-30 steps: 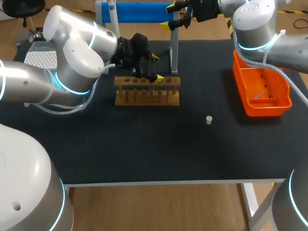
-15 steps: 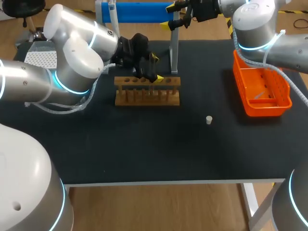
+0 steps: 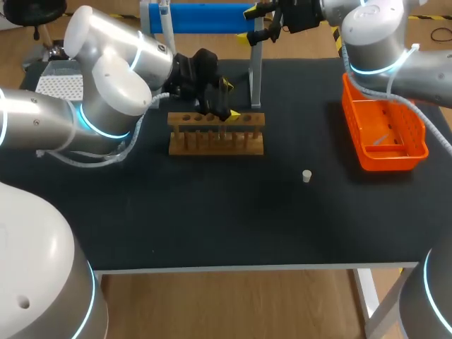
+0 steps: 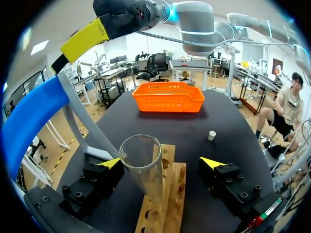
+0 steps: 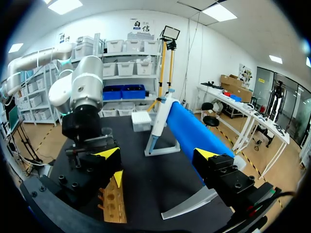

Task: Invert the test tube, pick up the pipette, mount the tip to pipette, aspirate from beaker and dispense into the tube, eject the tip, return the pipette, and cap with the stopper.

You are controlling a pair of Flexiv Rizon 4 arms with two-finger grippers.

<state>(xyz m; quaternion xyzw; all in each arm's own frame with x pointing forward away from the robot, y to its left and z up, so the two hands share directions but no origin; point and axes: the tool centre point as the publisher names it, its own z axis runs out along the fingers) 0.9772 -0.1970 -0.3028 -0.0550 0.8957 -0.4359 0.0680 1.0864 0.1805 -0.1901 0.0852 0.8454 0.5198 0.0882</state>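
nothing has moved this last second: the test tube (image 4: 142, 162) stands mouth-up in the wooden rack (image 4: 170, 204), my left gripper (image 4: 160, 163) released around it. beyond the rack my right gripper (image 5: 158, 155) hangs spread wide before the pipette (image 5: 159, 119), so pickup looks next.

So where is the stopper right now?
In the head view the stopper stands alone on the black table, right of middle, between the wooden rack and the orange basket, nearer the front edge than either.

Nothing on the worktop (image 3: 212, 226) carries text, numbers or labels that can be read. Any print is too small to tell.
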